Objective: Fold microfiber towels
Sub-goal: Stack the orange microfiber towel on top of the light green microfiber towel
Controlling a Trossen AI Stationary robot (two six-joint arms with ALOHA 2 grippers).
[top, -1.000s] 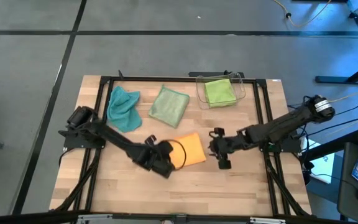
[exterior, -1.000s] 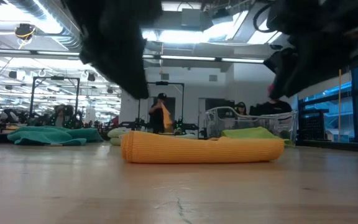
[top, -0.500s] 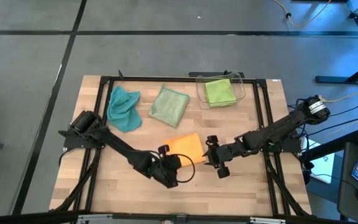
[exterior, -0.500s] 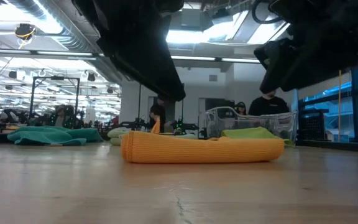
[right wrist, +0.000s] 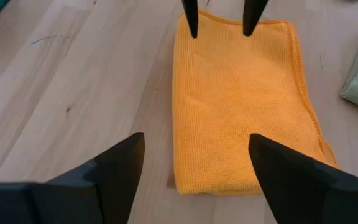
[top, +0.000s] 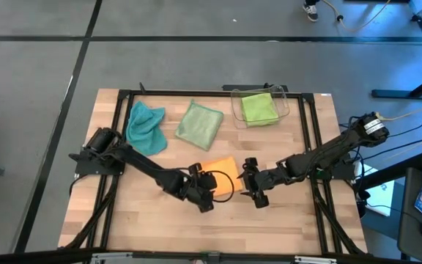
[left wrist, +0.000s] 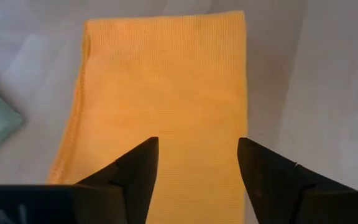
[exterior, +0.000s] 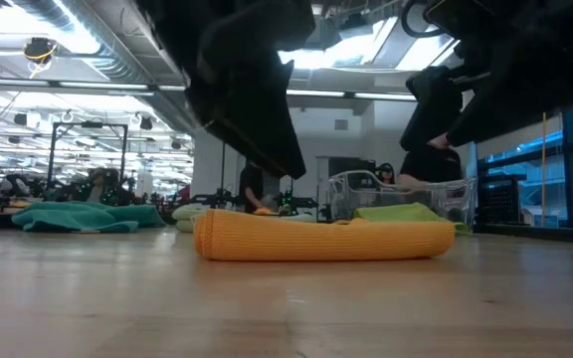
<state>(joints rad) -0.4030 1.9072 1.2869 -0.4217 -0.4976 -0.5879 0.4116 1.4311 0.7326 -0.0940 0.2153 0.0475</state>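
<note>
Orange towel [top: 220, 173] lying folded between left gripper [top: 205, 192] and right gripper [top: 249, 183], long axis spanning both, jaws apart, empty, equally near.

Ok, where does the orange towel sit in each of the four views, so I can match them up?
High view: orange towel, table centre, between both grippers.
Low view: the folded roll across mid-frame, on the table.
Left wrist view: fills the middle, beyond the fingers.
Right wrist view: centre, beyond the fingers.
Shared landmark: the pale sage towel beside it, showing in every view.
</note>
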